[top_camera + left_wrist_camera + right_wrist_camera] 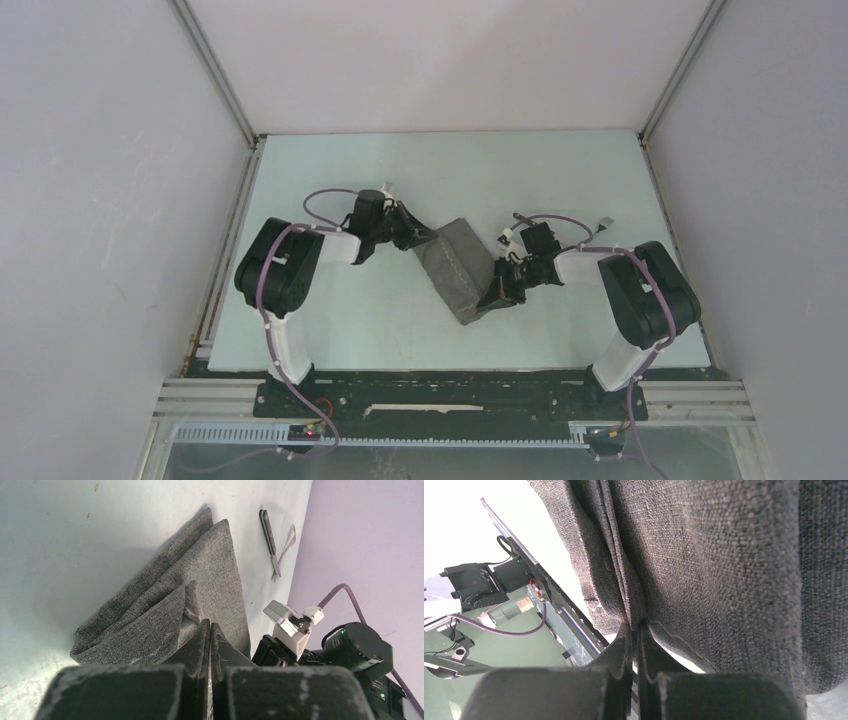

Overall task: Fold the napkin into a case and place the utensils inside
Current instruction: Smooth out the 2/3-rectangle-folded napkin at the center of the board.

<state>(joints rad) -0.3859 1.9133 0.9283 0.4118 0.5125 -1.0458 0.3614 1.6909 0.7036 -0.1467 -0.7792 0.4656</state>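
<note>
Left gripper clamping shut on folded grey woven cloth napkin | right gripper pinching its opposite end | step: folding it over | next: needing both arms moving together

Overhead the light is even and soft: the table around the napkin shows pale and bright, with only thin shadows hugging the napkin's edges. From my left wrist, a broad soft shadow lies on the table left of the napkin. Its weave is crisp, while my left pincer just below it is blurred. From my right wrist, everything left of the napkin is blown out white, the cloth itself is dim, and my right pincer beneath it is soft-edged.
</note>
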